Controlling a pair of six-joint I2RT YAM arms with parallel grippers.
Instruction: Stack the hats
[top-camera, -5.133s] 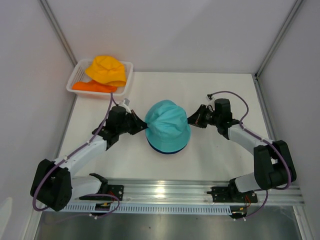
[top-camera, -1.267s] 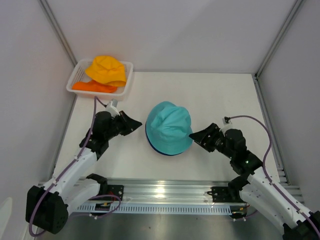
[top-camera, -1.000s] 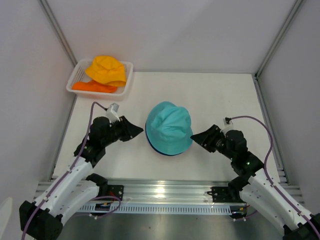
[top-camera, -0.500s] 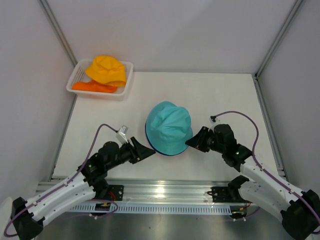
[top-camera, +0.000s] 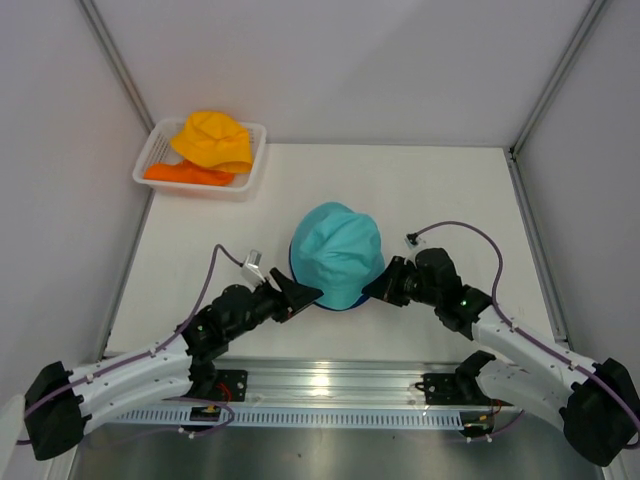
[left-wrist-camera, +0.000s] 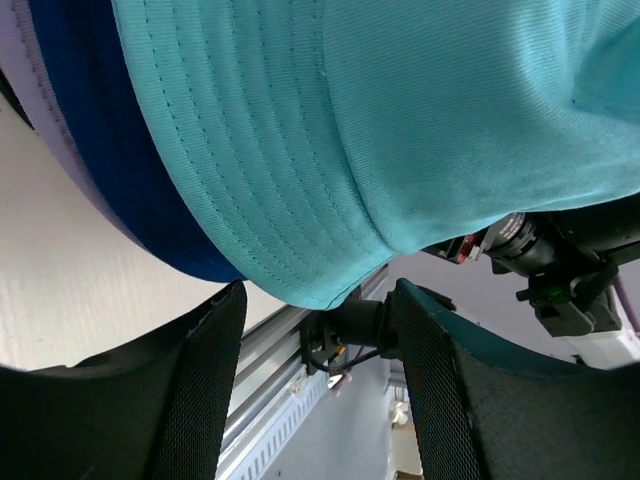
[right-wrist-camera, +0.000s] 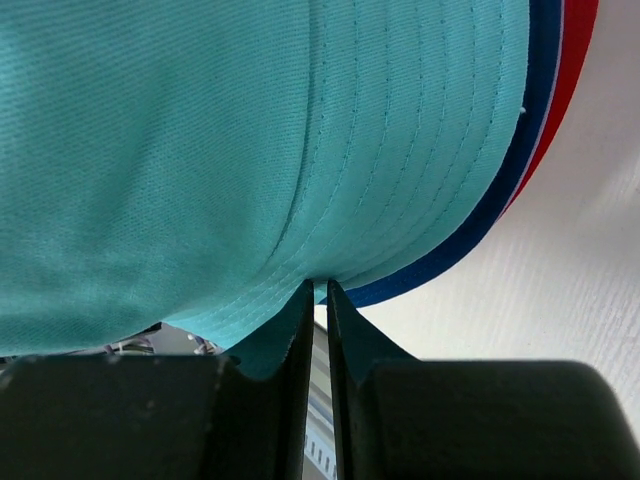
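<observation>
A teal hat (top-camera: 337, 250) tops a stack in the middle of the table. Under it the wrist views show a dark blue hat (left-wrist-camera: 110, 150), a lilac edge (left-wrist-camera: 30, 90) and a red brim (right-wrist-camera: 575, 60). My left gripper (top-camera: 305, 293) is open at the stack's front left. The teal brim (left-wrist-camera: 330, 270) hangs just above the gap between its mesh-padded fingers (left-wrist-camera: 205, 380). My right gripper (top-camera: 372, 288) is at the front right, its jaws closed to a thin slit on the teal brim's edge (right-wrist-camera: 320, 290). A yellow hat (top-camera: 212, 140) and an orange hat (top-camera: 185, 173) lie in the basket.
The white slatted basket (top-camera: 255, 160) stands at the table's back left corner. A metal rail (top-camera: 330, 380) with the arm bases runs along the near edge. White walls close in the left, back and right sides.
My left arm swung from the stack's left side round to its front left, and its jaws widened. My right gripper moved in to the teal brim and closed on it.
</observation>
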